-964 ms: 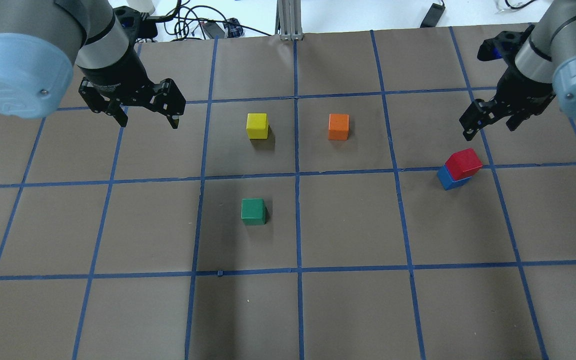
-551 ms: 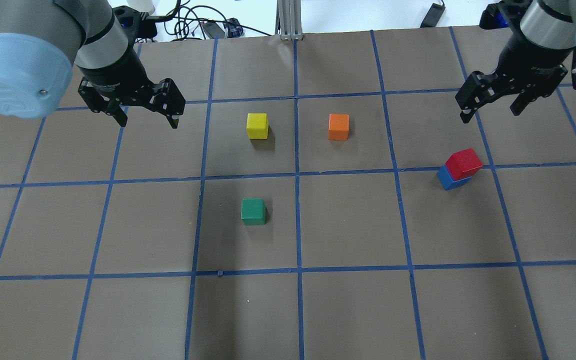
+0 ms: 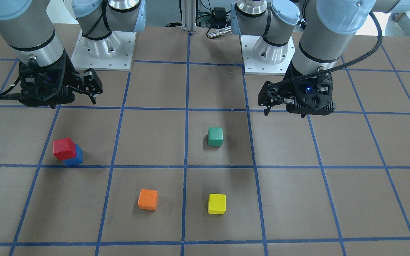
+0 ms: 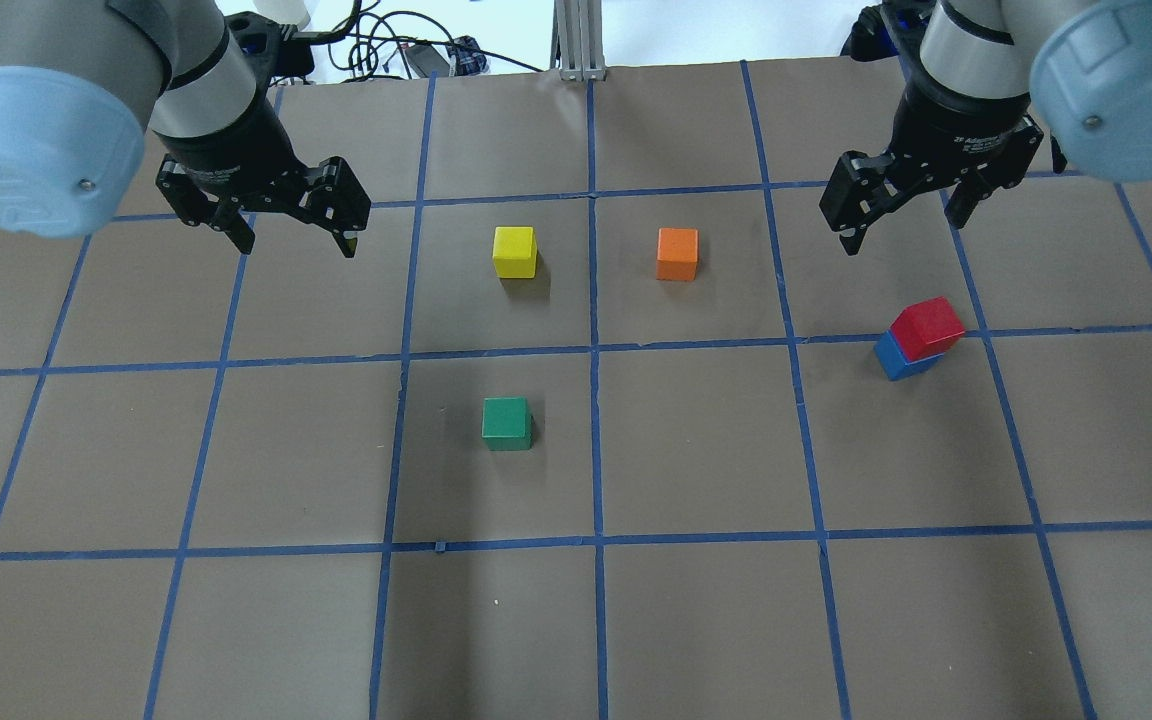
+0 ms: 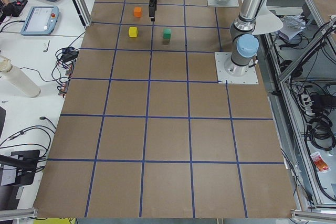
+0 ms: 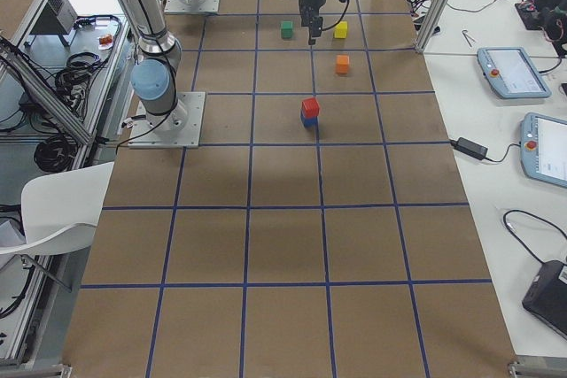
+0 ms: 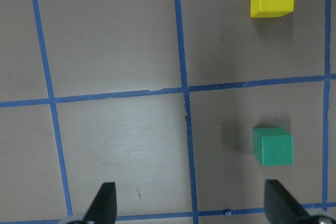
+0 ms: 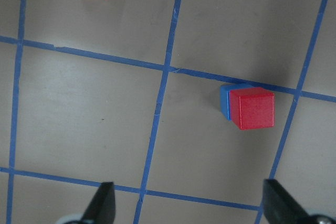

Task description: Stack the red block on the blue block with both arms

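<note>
The red block sits on top of the blue block, twisted and offset so a blue corner shows. The stack stands on the table's right side and also shows in the right wrist view, red over blue. My right gripper is open and empty. It hovers above the table, beyond the stack and slightly to its left, not touching it. My left gripper is open and empty, hovering at the far left, left of the yellow cube.
A yellow cube and an orange cube stand in the far middle squares. A green cube stands nearer, centre-left. Brown paper with a blue tape grid covers the table. Cables lie beyond the far edge.
My right gripper has moved left and farther from the stack, still open. The left arm and the blocks have not moved.
</note>
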### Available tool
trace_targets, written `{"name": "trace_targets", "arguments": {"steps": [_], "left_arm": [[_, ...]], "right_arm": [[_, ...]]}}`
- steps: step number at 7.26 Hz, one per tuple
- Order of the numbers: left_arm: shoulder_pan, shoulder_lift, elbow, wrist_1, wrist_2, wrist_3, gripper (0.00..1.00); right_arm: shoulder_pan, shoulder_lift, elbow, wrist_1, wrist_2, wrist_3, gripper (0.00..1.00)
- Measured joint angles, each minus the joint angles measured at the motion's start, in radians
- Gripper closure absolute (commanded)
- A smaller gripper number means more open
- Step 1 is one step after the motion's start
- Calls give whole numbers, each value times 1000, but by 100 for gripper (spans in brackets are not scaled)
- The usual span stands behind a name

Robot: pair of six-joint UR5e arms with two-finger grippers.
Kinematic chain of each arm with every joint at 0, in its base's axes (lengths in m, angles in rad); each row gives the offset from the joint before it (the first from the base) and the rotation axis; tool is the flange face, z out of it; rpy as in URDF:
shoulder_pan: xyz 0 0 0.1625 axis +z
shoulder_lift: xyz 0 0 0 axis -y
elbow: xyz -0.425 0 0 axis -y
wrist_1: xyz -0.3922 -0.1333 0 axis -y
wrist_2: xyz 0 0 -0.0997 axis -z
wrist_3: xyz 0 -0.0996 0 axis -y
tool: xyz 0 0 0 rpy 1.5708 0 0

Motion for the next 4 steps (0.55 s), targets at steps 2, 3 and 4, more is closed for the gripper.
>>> {"name": "trace_targets", "arguments": {"steps": [2, 3, 4], "left_arm": [[6, -3, 18, -8, 2, 0, 0], [8, -7, 29, -14, 3, -1, 0], [9, -13, 41, -25, 3, -1, 0]], "right_arm": [[36, -11, -1, 0, -5, 130, 0], [55, -13, -2, -1, 23, 180, 0], [63, -12, -2, -1, 49, 205, 0]]}}
